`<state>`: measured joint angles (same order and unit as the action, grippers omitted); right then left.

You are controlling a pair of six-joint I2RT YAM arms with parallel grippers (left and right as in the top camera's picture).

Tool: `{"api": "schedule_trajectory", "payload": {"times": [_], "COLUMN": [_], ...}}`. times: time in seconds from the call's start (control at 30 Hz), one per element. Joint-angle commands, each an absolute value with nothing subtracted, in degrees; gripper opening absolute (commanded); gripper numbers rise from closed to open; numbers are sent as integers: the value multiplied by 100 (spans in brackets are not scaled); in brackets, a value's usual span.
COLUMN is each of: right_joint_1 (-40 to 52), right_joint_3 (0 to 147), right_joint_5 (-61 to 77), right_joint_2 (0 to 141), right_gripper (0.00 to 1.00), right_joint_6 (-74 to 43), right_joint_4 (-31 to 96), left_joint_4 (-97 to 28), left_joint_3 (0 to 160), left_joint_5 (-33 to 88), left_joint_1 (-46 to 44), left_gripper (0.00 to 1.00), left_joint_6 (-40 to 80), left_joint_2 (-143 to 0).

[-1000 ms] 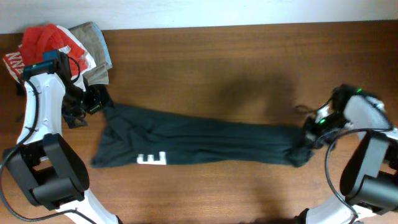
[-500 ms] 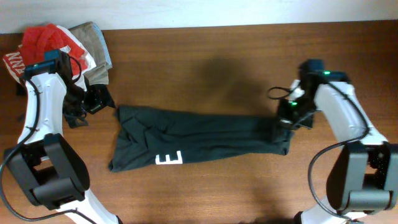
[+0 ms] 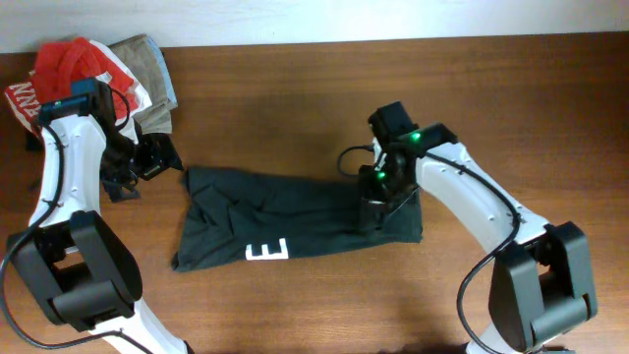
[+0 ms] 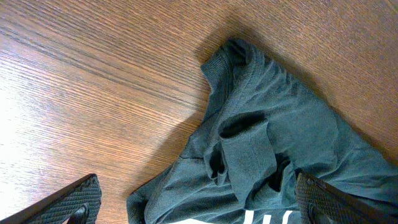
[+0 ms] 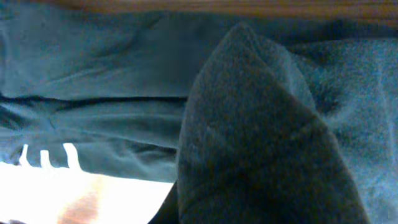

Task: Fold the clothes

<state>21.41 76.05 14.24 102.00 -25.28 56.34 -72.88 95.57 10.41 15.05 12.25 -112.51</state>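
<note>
I see the shirt [image 3: 285,211] crumpled on the table [image 3: 295,98], only one white letter [image 3: 266,251] showing. R gripper [image 3: 378,208] pinched on its right end; my R wrist cam is smothered by fabric, fingers hidden. L gripper [image 3: 149,160] spread wide just off the upper-left corner, touching nothing. Far left, red shirt [image 3: 64,61] partly behind L arm [image 3: 61,177].
</note>
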Motion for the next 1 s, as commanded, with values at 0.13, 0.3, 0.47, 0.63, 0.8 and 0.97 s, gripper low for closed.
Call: {"api": "schedule_trajectory", "payload": {"times": [0.13,0.3,0.47,0.63,0.8,0.97], "right_joint_1": [2624,2803,2733,2235,1490,1227], "right_joint_3": [7572,7575,7682,8235,8226,7693], "right_joint_5": [1463,1485,1479,1365,1186,2163], "right_joint_2": [10451,10606,10600,10547,10549,10549], "right_gripper": [21,36,44,45,44,13], "right_joint_6": [-2803,-2816,-2714,-2351,-1765,-810], "right_joint_4": [5308,5247,5446,6265,6337,5846], "left_joint_4": [-7295,-7293,-7295,-7295,-7293,-7293], "left_joint_3": [9572,9570,9570,9570,9570,9570], "left_joint_5": [1009,1009,1009,1007,1009,1007], "left_joint_1": [1472,1472,1472,1472,1472,1472], "left_gripper": [99,99,99,99,99,99], "left_joint_6": [1194,1194,1194,1192,1192,1192], "left_joint_2": [-11207,-11207,-11207,-11207,-11207,-11207]}}
